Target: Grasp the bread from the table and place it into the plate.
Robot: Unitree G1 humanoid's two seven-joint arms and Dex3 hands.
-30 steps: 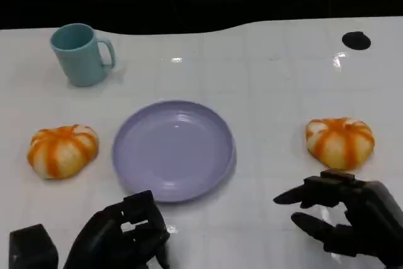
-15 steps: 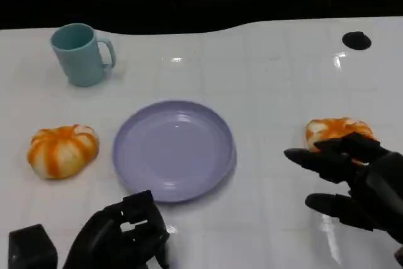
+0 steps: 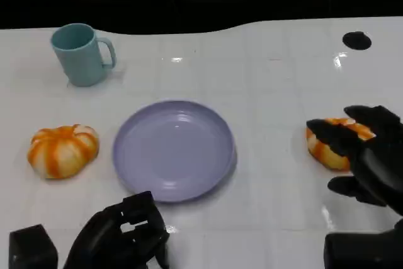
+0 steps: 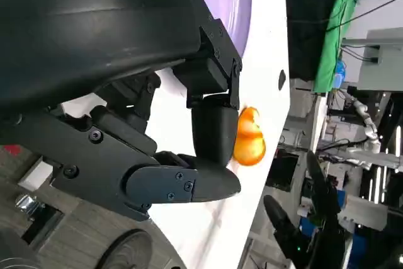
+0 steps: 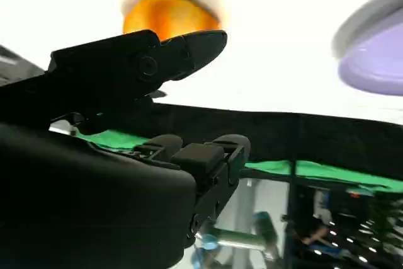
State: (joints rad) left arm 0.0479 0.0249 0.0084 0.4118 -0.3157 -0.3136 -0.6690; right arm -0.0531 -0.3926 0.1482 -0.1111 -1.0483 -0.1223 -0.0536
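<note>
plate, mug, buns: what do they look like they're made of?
Plate: lilac, probably plastic; smooth, soft sheen.
Mug: teal, matte; plastic or ceramic, can't tell.
Buns, left and right: orange-and-white segments, likely foam or soft plastic replicas, slightly glossy.

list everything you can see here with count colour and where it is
bread: 2, orange with white stripes; one left of the plate, one right of it under the right hand's fingers
plate: 1, lavender, centre of the table
mug: 1, teal, far left
black disc: 1, far right corner
table: 1, white
left hand: 1, black, fingers curled in with nothing in them, near edge in front of the plate
right hand: 1, black, fingers apart, over the right bread; whether it touches the bread cannot be told
</note>
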